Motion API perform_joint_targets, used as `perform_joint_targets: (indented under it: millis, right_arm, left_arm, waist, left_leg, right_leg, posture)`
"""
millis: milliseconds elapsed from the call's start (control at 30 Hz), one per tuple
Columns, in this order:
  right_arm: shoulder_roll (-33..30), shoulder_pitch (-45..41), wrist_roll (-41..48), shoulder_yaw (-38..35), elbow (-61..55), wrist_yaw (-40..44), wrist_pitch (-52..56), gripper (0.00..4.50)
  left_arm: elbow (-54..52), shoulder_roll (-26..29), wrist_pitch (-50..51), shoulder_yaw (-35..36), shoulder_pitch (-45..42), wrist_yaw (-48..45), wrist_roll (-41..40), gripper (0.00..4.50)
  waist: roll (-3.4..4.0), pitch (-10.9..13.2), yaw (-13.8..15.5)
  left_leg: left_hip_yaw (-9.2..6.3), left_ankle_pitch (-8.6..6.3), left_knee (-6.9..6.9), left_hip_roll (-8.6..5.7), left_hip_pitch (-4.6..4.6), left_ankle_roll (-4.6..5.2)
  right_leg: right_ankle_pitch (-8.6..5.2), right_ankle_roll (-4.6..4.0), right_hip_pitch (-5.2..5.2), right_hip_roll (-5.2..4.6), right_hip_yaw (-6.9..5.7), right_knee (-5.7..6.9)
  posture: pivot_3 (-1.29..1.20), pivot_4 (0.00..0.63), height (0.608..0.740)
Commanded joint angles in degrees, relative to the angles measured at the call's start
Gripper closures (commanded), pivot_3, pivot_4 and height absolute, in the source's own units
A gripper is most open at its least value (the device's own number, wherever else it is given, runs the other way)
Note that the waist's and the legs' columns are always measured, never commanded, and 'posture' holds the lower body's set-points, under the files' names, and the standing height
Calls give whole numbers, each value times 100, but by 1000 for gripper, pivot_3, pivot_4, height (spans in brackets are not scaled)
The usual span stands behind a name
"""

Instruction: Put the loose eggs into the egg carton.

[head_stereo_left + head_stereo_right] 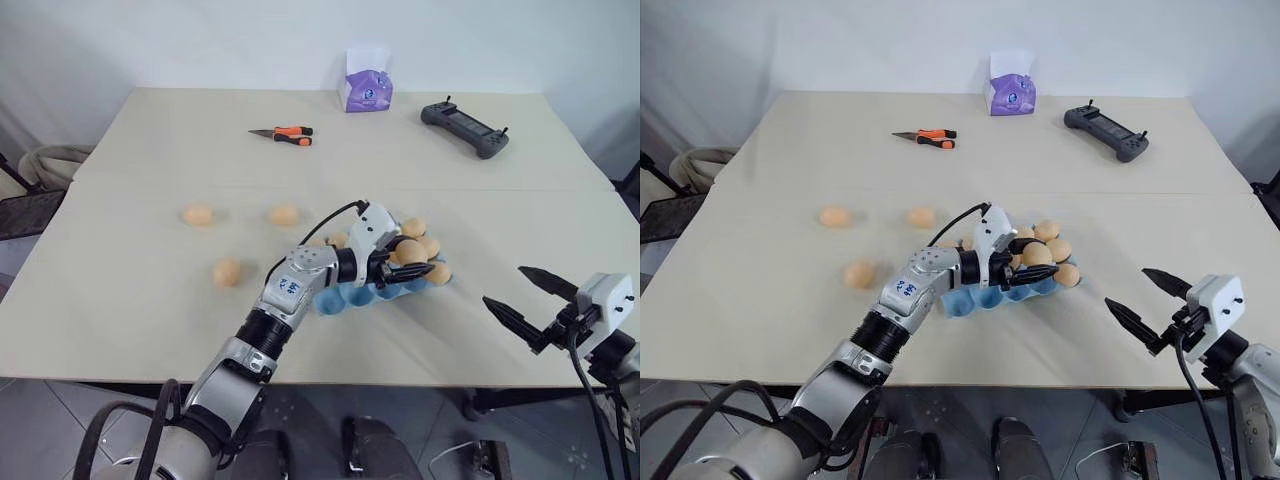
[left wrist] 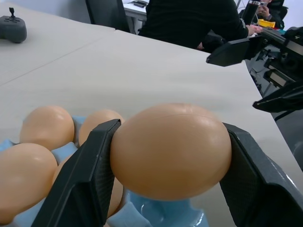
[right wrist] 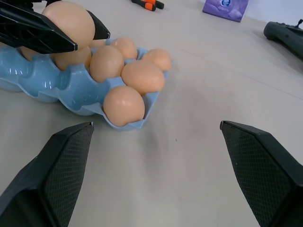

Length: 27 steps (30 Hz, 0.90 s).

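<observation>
Pale and wide, the surface (image 1: 150, 300) carries everything, with a white wall behind it. Taking the egg carton (image 1: 345, 295) as the landmark: it is a light blue tray lying near the front-middle of the surface, and several eggs already sit in the cups at its right end; 8 of them show from the right wrist view.

Directly over the carton hangs the left hand (image 1: 405, 265), pointing level toward the carton's right end. Its 2 black fingers (image 2: 80, 184) are clamped on either side of 1 egg (image 2: 171, 150), which is held just above the filled cups and clear of them.

To the left of the carton, 3 loose eggs lie on the bare surface, well apart from each other: 1 (image 1: 227, 272) nearest the front edge, 1 (image 1: 285, 214) a little farther back and closest to the carton, and 1 (image 1: 198, 214) farthest left.

To the right of the carton and nearer the front edge, the right hand (image 1: 525, 298) hovers with its fingers spread wide, gripping nothing, aimed toward the carton's right end.

Far behind the carton sit orange-handled pliers (image 1: 283, 133), a purple-and-white tissue box (image 1: 366, 88) and, to the right of that, a dark handheld controller (image 1: 464, 127). A person in dark clothes (image 2: 189, 21) sits beyond the surface's right side.
</observation>
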Motion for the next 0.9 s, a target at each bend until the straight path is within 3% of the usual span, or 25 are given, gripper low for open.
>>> perform_joint_targets:
  millis: [33,300,500,700,900]
  right_arm:
    - [46,72,112,-248,-247,-84,-24,0]
    - [74,151,115,-246,-322,-204,-18,0]
    - [99,204,113,-234,-384,-261,-20,0]
    - [107,207,101,-222,-407,-275,-5,0]
    - [33,104,126,-231,-360,-217,39,0]
  left_arm:
    - [114,-135,-181,22,-195,-68,124,1560]
    - [336,-307,-309,86,-249,-78,236,1560]
    - [258,-381,-220,83,-201,-30,293,26]
    - [-174,-350,-122,144,-60,-91,212,26]
    - [-1530,52,179,418,466,-327,-171,26]
  waist:
    - [0,0,4]
    - [0,0,5]
    - [-1,0,7]
    - [-1,0,4]
    - [1,0,-10]
  left_leg:
    - [0,0,0,0,0,0]
    - [-1,-1,0,-1,-1,1]
    - [-1,-1,-2,1,-1,1]
    - [-1,-1,1,-1,-1,3]
    - [-1,2,-5,4,0,-5]
  right_leg:
    - [0,0,0,0,-1,0]
    - [0,0,0,-1,-2,-2]
    - [0,0,0,2,-2,-2]
    - [1,1,1,0,-2,-2]
    - [0,1,0,4,-1,-1]
  posture:
    - [0,150,740]
    - [0,150,740]
    - [0,150,740]
    - [0,150,740]
    - [0,150,740]
